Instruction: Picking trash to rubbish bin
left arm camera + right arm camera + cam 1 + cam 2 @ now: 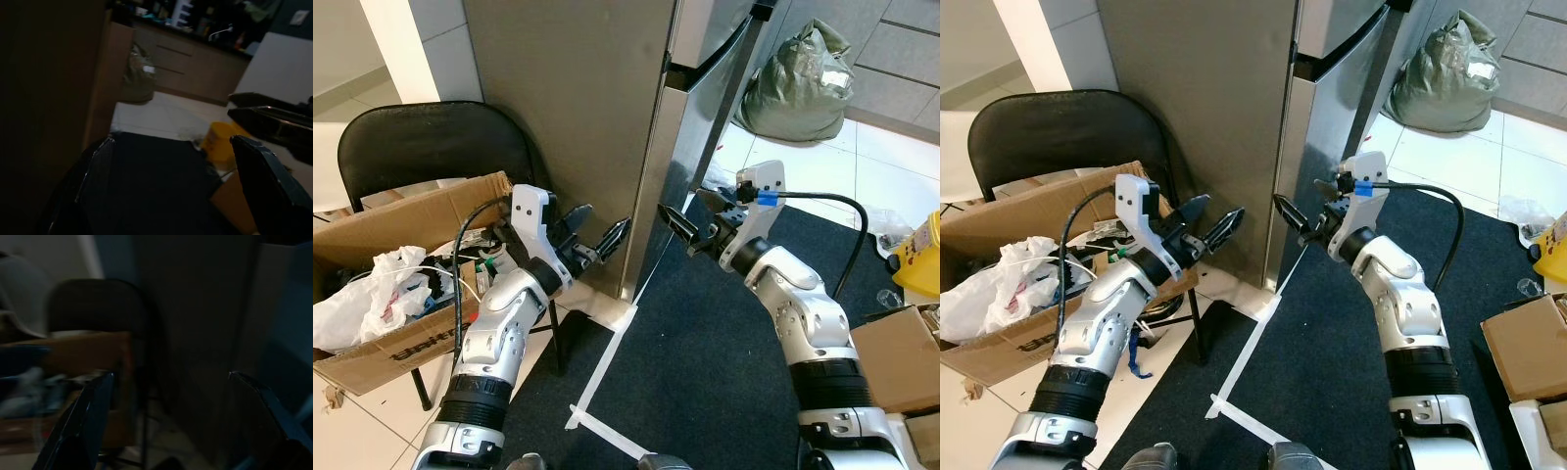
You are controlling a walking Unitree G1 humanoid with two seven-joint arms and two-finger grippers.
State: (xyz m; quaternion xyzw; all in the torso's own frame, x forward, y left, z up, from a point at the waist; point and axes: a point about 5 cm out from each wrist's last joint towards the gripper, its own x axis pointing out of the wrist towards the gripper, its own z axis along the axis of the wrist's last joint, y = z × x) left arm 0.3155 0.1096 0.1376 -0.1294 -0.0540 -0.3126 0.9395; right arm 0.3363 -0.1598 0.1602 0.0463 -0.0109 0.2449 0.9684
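Box (406, 348), far left: open cardboard, resting on a black folding chair (421, 147); it held crumpled white plastic bags (367, 294), cables and small mixed trash, heaped to the rim.

Left hand (600, 235): raised just right of the box, before the grey fridge (597, 117); its two black fingers stood spread, holding nothing.

Floor: white tape (602, 367) ran from the fridge corner along the edge of a dark mat (705, 362).

Right hand (690, 217): raised over the mat, close to the fridge corner and facing the left hand; fingers parted, empty.

Sack (798, 83), upper right: bulging grey-green, tied shut, standing on the white tiles beside the fridge; contents could not be made out.

Yellow tub (922, 257), right edge: on the tiles, with clear plastic litter (883, 227) just beside it.

Second box (901, 357), lower right: cardboard, at the mat's edge; contents not visible.
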